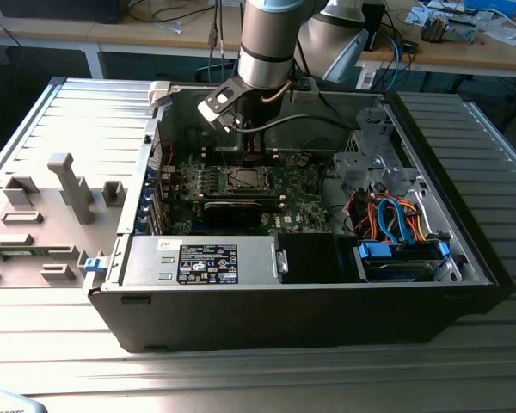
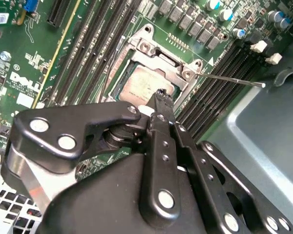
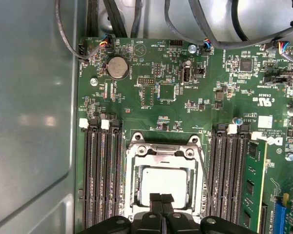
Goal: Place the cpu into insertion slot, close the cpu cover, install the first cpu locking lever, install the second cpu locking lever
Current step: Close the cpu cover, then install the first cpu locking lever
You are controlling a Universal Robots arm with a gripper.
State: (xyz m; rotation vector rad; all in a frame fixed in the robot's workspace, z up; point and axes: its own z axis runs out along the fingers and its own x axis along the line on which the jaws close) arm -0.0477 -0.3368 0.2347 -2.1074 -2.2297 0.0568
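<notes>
First wrist view: black gripper [image 3: 161, 198] is sitting fingertips pinched together, empty, above the flat silver-grey square cpu [image 3: 164, 181], which is lying in the socket, silvery framed cpu cover [image 3: 161, 157] lying flat around it; green motherboard [image 3: 176, 109] beyond.
</notes>
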